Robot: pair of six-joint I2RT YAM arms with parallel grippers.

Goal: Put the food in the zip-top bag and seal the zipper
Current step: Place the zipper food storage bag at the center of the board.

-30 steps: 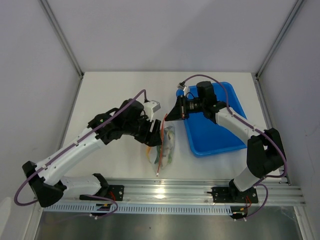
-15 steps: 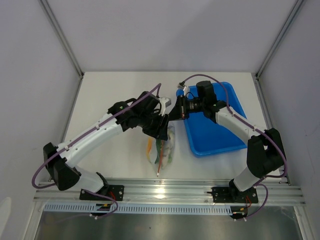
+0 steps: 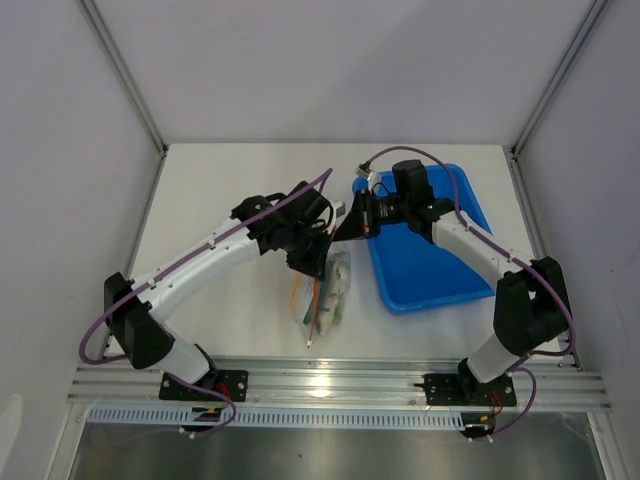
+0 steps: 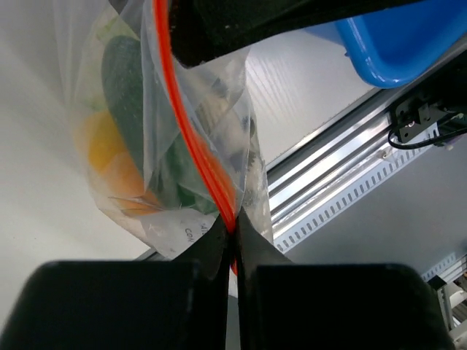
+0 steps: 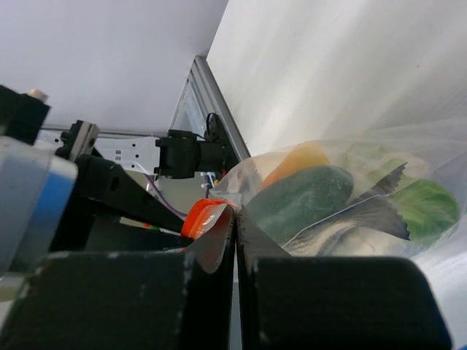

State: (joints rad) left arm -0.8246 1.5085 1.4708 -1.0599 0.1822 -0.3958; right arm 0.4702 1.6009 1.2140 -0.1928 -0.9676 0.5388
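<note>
- Orange-red zipper [image 5: 204,216] bunches just beside the tips of your right fingers [image 5: 219,251], which are pressed together on its end.
- Your left fingers [image 4: 217,251] pinch the same strip further along; it runs straight in between their tips.
- From both pinches the zip-top bag [image 3: 333,290] trails toward the worktop [image 3: 200,180].
- Below the fingers, inside the bag, sits the food: a green piece [image 5: 306,193], a yellow-orange piece [image 5: 295,157] and a grey fish-shaped piece [image 5: 368,211].
- Behind your right fingers, away from the bag, lies the blue tray [image 3: 440,275].

The zipper [image 4: 182,124] is orange-red, the zip-top bag [image 4: 149,222] clear, the tray [image 3: 428,272] blue
</note>
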